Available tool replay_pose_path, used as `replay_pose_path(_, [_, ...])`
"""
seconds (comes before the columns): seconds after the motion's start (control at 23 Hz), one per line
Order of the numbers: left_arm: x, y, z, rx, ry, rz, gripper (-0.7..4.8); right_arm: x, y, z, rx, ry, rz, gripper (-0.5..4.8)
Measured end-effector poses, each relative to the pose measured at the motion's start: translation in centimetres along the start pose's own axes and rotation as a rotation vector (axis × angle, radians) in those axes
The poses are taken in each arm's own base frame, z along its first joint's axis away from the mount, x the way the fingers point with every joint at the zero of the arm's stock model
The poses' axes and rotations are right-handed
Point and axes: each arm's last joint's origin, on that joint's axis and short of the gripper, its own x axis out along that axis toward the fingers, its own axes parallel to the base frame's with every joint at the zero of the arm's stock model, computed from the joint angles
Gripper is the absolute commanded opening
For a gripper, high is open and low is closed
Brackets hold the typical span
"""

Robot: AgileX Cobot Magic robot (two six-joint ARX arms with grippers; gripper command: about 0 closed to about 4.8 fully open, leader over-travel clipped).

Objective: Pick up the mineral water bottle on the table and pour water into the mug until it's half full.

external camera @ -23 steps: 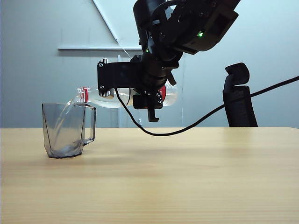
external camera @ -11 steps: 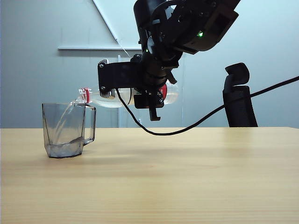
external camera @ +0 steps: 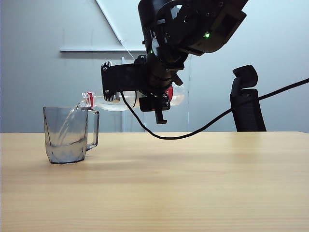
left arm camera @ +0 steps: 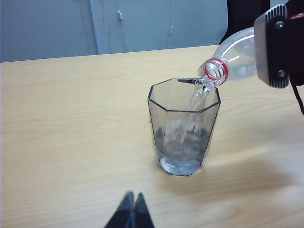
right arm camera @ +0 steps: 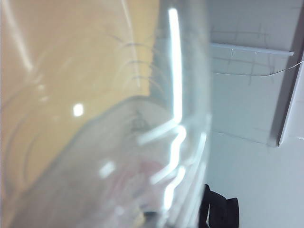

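My right gripper (external camera: 155, 101) is shut on the mineral water bottle (external camera: 112, 102) and holds it nearly level above the table (external camera: 193, 183). Its red neck ring (external camera: 88, 98) sits over the rim of the grey faceted mug (external camera: 67, 136). A thin stream of water (external camera: 71, 118) runs from the mouth into the mug. In the left wrist view the bottle (left arm camera: 233, 62) pours into the mug (left arm camera: 164, 118), and water (left arm camera: 180, 154) pools at the bottom. My left gripper (left arm camera: 134, 197) is shut and empty, hovering short of the mug. The clear bottle (right arm camera: 118, 142) fills the right wrist view and hides the fingers.
A black cable (external camera: 217, 118) droops from the right arm over the table. A black office chair (external camera: 247, 101) stands behind the table's far edge at the right. A grey wall with a shelf (external camera: 96, 50) lies behind.
The water level in the mug has risen as the stream keeps running. The bottle has tipped very slightly further; both arms are otherwise still.
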Motion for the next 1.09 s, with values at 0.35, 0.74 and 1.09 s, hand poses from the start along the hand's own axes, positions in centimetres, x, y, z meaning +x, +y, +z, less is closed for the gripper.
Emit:
replay_pose_path(0.35, [0.00,0.00,0.00,0.000,0.000,0.000,-0.02,0.00,-0.01,0.00,-0.005,0.000,-0.001,2.36])
replay_pose_path(0.74, [0.00,0.00,0.00,0.000,0.000,0.000,-0.02,-0.09,-0.12,0.17,-0.015,-0.002,-0.009,2.36])
replay_pose_path(1.09, [0.00,0.00,0.00,0.000,0.000,0.000,-0.02,-0.11,-0.15,0.23,0.021,-0.004,-0.010,2.37])
